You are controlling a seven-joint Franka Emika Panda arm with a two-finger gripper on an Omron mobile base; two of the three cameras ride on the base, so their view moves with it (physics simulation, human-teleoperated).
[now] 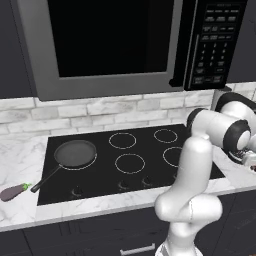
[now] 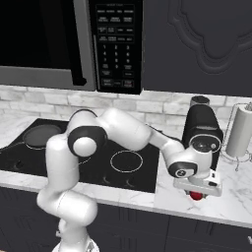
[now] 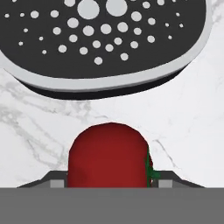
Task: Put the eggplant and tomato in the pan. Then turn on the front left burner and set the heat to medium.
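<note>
- The tomato (image 3: 107,155) sits on the white marble desk (image 3: 188,122) to the right of the cooktop, directly under the hand; in the hand view it is red and round, a bit of green stem at its right side, low in the frame between the two finger tips.
- The pincer (image 2: 197,193) is down over the tomato, which shows as a red patch just under the hand in the right base view. The fingers flank the tomato closely, but whether they press on it I cannot tell.
- Just behind the tomato stands a dark appliance (image 2: 202,129) whose perforated base (image 3: 100,39) has a pale rim.
- The eggplant (image 1: 14,191) lies on the desk left of the cooktop, near the tip of the pan's handle, not touching it as far as I can see.
- The pan (image 1: 75,153) is empty and rests on the front left burner (image 1: 92,162), its handle pointing toward the front left.
- A roll on an upright holder (image 2: 241,130) stands near the appliance, to its right.
</note>
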